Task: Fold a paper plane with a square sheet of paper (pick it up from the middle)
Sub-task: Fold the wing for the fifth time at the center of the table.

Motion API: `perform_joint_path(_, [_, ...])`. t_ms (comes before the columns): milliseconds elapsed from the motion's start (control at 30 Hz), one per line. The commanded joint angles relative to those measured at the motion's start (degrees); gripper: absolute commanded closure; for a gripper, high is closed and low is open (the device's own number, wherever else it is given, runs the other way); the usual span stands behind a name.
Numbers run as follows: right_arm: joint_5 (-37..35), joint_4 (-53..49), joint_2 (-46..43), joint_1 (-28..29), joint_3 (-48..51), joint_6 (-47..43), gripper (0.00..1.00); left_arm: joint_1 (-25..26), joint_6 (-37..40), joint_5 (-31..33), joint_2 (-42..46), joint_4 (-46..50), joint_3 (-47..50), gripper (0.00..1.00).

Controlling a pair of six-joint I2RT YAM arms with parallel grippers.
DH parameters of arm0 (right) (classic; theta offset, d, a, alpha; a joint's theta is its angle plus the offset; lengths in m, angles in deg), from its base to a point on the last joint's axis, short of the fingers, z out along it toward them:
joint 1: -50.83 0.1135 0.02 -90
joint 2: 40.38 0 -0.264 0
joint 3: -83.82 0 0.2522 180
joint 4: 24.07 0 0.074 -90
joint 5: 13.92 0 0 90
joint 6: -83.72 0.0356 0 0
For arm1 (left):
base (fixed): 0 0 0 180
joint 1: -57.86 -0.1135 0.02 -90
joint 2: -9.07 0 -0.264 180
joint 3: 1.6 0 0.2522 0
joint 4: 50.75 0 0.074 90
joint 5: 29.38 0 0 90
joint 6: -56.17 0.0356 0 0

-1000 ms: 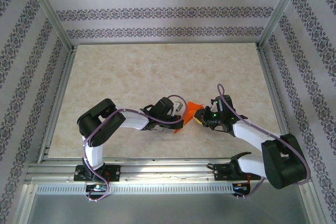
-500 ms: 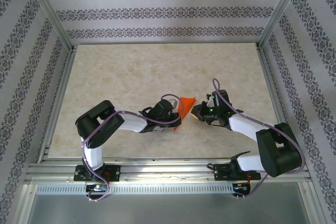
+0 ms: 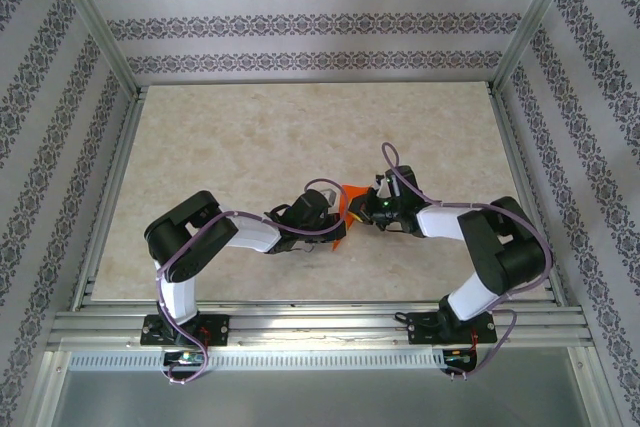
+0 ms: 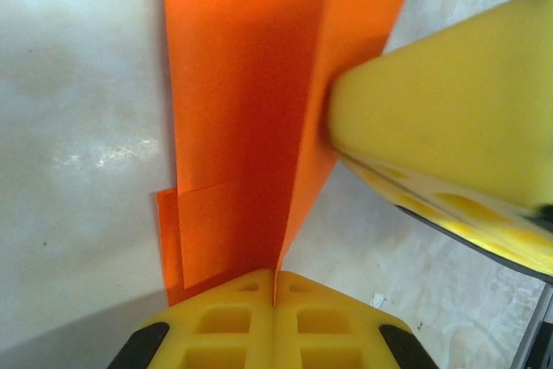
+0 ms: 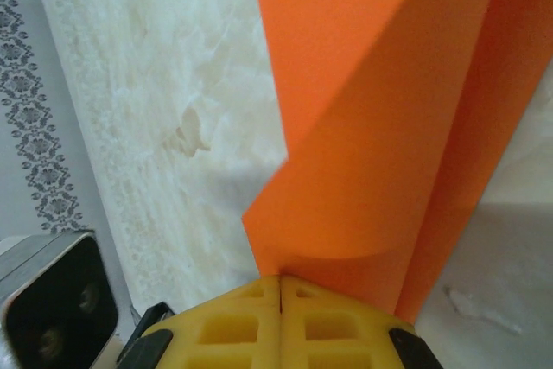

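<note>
Working a crease into the thin bright orange paper sheet, partly folded and raised off the pale marbled tabletop near its middle, a touch toward 4 o'clock.

Reaching in from 8 o'clock: left gripper, yellow pads pinched shut on the folded edge at the 6 o'clock end of the sheet in its wrist view. Treat that pinch as the anchor; no sliding there.

Reaching in from 3 o'clock: right gripper, likewise closed but empty, its tips against the raised flap.

Probably best to draw the right tips along the fold, away from the left pinch, slowly and level, sharpening the crease. Avoid twisting: easy to rip or skew such thin paper between two grippers. Check alignment of the layer edges before pressing flat.
</note>
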Motion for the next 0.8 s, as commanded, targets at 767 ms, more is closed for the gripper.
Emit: perform_joint_path(767, [6.4,3.5,5.2,-2.3,-1.4,-3.6,0.97,-1.4,-2.8,-5.7,-1.2,2.9,2.7,1.0])
